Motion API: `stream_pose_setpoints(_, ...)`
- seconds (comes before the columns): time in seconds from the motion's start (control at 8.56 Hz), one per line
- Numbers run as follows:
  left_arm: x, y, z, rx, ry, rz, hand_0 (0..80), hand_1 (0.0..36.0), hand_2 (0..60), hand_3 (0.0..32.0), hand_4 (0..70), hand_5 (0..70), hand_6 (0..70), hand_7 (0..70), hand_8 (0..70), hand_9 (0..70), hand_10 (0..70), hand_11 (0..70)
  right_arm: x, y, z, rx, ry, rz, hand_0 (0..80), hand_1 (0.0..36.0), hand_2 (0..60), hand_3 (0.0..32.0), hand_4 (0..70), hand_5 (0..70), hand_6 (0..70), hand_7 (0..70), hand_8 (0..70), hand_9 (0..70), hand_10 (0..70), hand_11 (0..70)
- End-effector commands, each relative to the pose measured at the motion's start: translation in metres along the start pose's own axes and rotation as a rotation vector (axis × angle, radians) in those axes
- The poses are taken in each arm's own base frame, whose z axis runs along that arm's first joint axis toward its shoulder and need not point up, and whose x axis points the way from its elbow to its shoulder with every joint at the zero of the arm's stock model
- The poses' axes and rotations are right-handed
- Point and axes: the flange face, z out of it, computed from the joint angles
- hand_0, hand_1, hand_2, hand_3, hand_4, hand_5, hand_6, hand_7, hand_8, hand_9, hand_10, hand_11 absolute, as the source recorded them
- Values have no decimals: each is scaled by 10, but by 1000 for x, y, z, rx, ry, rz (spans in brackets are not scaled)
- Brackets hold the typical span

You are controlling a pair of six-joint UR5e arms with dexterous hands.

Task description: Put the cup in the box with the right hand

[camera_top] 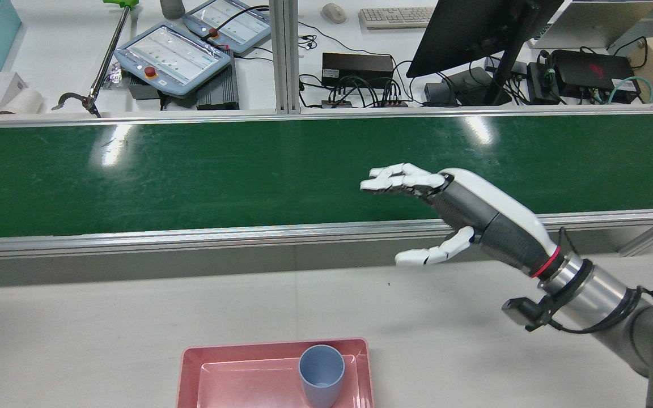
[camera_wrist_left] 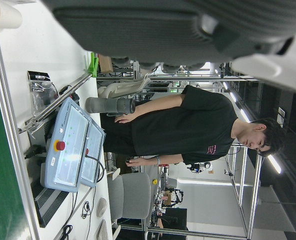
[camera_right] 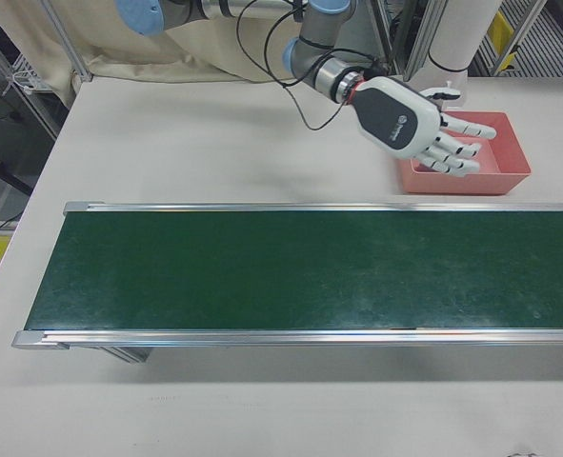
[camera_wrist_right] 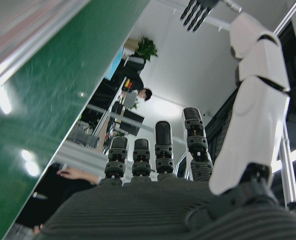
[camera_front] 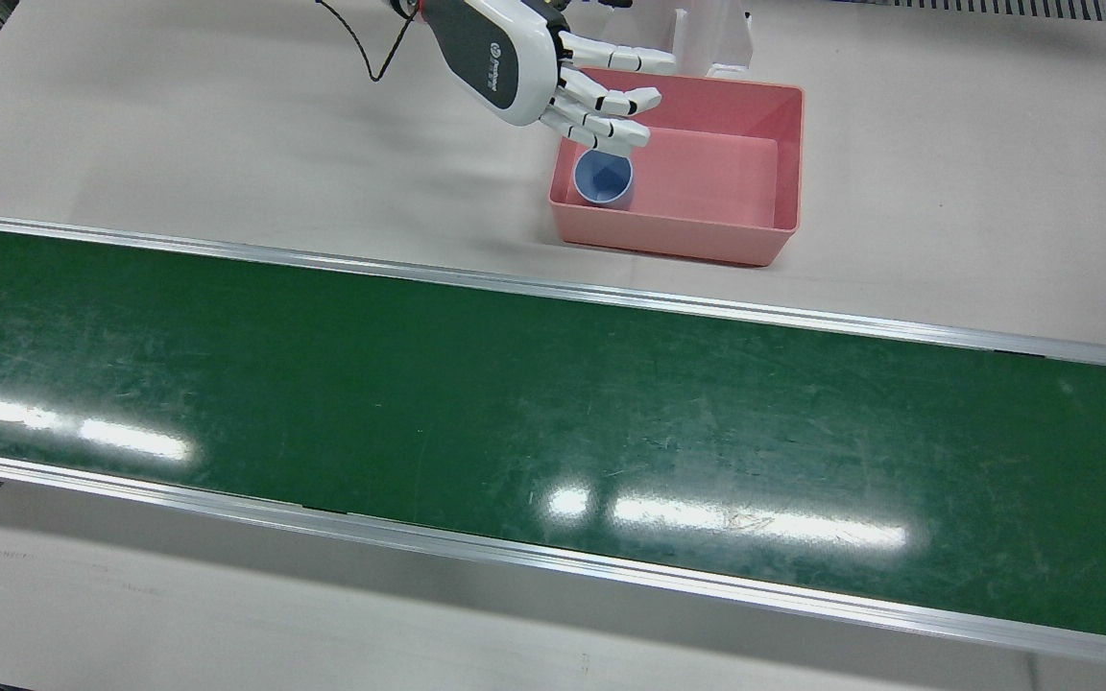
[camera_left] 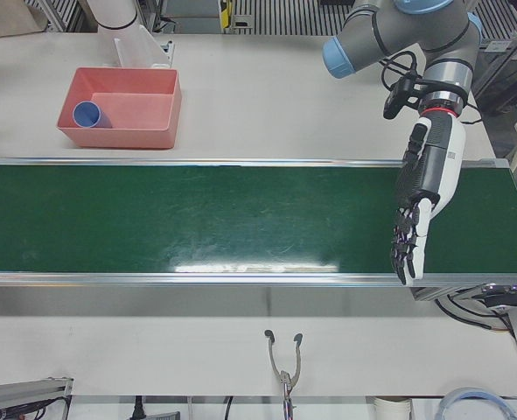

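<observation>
Inside the pink box [camera_front: 783,163], at the corner nearest the right arm, stands the blue cup [camera_front: 603,179], upright and free of any grip. Just above it hovers the right hand [camera_front: 553,72], fingers spread and holding nothing. Farther out on the pale counter [camera_front: 179,125], the left hand [camera_left: 420,206] hangs over the green belt [camera_front: 419,384], fingers extended nearly level, empty.

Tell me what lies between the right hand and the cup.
Nothing. In the rear view the right hand hangs open above the table, apart from the blue cup standing upright in the pink box; only bare tabletop and the box's rim lie between.
</observation>
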Motion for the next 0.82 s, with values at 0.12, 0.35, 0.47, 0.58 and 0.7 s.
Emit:
stream_pose_setpoints(0.12,0,0,0,0,-1,0,0,0,0,0,0,0,0,0,0,0,0,0,-129,-232,-52,386,-147,-98,533,169,67,0,109,76,105,368,80,176,117,191)
stream_pose_setpoints(0.35,-1,0,0,0,-2,0,0,0,0,0,0,0,0,0,0,0,0,0,-148,-289,-83,493,-167,-124,507,131,34,0,167,57,77,258,43,112,79,132)
stream_pose_setpoints(0.47,0,0,0,0,-1,0,0,0,0,0,0,0,0,0,0,0,0,0,-142,-304,-86,521,-162,-102,481,92,29,0,149,40,48,144,3,39,45,81)
stream_pose_setpoints(0.58,0,1,0,0,-1,0,0,0,0,0,0,0,0,0,0,0,0,0,-145,-304,-82,516,-171,-90,465,62,0,0,126,30,30,73,0,0,20,43)
stream_pose_setpoints(0.7,0,1,0,0,1,0,0,0,0,0,0,0,0,0,0,0,0,0,-147,-304,-85,519,-172,-91,460,58,0,0,93,30,30,78,0,11,12,31)
